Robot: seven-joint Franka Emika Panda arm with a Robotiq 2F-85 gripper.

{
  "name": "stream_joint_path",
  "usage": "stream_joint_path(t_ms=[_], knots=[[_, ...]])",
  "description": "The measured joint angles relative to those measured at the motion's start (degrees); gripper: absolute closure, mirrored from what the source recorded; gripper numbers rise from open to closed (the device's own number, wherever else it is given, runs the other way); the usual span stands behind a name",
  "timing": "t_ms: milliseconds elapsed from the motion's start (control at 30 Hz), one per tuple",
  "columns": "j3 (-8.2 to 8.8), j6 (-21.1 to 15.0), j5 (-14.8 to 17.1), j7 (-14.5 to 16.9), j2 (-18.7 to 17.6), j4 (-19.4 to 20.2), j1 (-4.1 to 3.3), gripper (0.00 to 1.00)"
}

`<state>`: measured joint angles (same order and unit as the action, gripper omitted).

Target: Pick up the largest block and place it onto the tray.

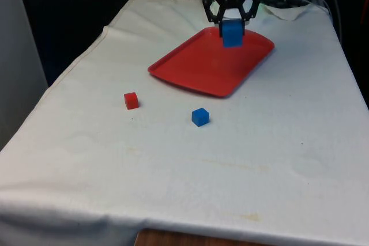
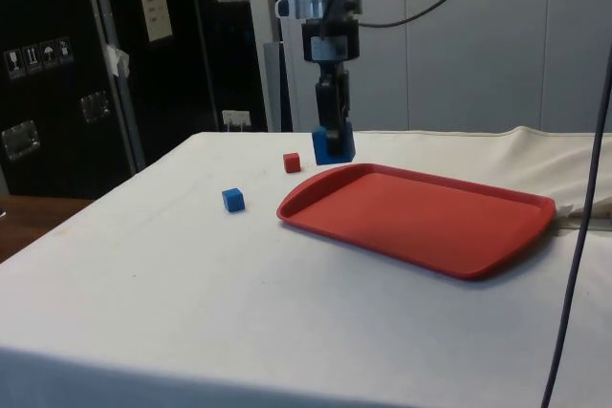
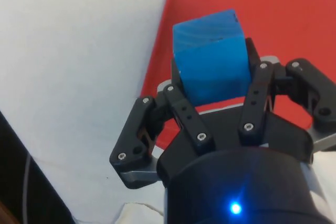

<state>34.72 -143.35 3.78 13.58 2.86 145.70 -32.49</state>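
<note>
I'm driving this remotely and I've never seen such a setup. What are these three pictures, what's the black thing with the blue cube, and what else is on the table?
It is a robot arm, and the black part at its end is its claw, with two fingers that pinch. The claw is shut on the big blue block and holds it in the air over the near part of the red tray.

One picture looks across the table from the front, one from the side, and one from a camera on the arm's wrist, looking down past the fingers at the block with the tray underneath.

On the white cloth, in front of the tray, lie two smaller cubes: a small red block and a small blue block, apart from each other and from the tray.
</note>
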Motion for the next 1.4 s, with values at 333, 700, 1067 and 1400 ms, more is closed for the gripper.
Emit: stream_joint_path(t_ms=[333, 700, 1067, 1400], knots=[[1.66, 0.8, -2.29, 0.8, 0.0, 0.34, 0.29, 1.0], [2.52, 0.8, -3.84, 1.66, 0.4, 1.66, 0.46, 1.0], [2.75, -3.09, -4.01, 3.04, 0.8, 4.58, 0.52, 1.0], [2.98, -7.91, -4.01, 4.13, 0.06, 6.82, 0.69, 1.0]])
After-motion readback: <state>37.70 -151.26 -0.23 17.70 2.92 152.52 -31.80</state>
